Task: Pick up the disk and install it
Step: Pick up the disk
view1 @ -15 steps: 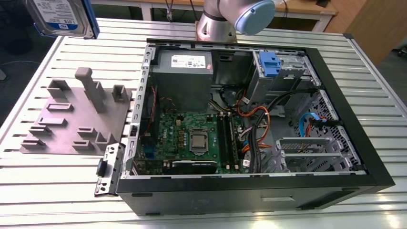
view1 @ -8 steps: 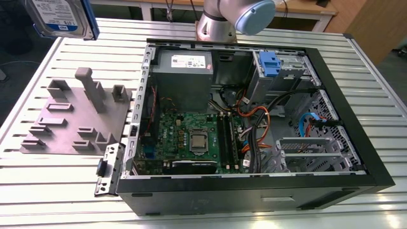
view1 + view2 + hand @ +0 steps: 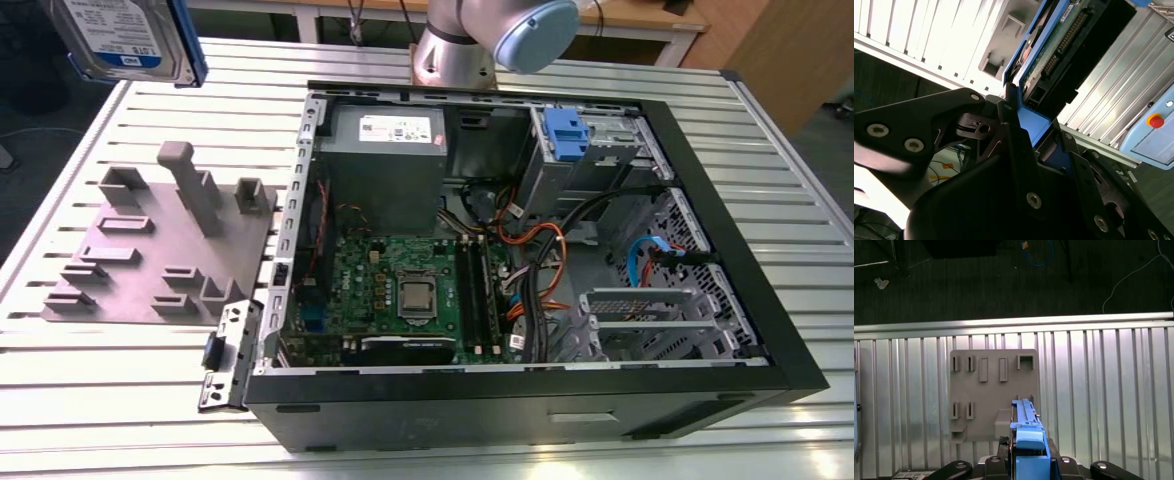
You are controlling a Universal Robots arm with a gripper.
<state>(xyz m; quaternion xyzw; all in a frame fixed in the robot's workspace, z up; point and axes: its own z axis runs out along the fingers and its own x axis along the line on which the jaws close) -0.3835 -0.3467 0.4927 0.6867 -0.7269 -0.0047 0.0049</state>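
Note:
The disk (image 3: 124,38) hangs high over the table's far corner at the exterior view's left, its white-and-blue label facing the camera and a blue bracket along its edge. In the second wrist view my gripper (image 3: 1034,125) is shut on the blue bracket, with the disk's (image 3: 1059,35) green circuit board and connector facing the camera. A black finger (image 3: 1010,117) presses one side of the bracket. In the first wrist view the disk (image 3: 1026,427) appears edge-on between the jaws of the gripper (image 3: 1026,452), above the grey fixture plate (image 3: 989,390).
An open black computer case (image 3: 787,340) lies on the slatted metal table (image 3: 120,400), with motherboard, cables, a grey power supply (image 3: 384,130) and a blue latch (image 3: 567,135) at a drive bay. The grey fixture plate (image 3: 147,250) lies beside it. A pendant with a red button (image 3: 1154,121) is nearby.

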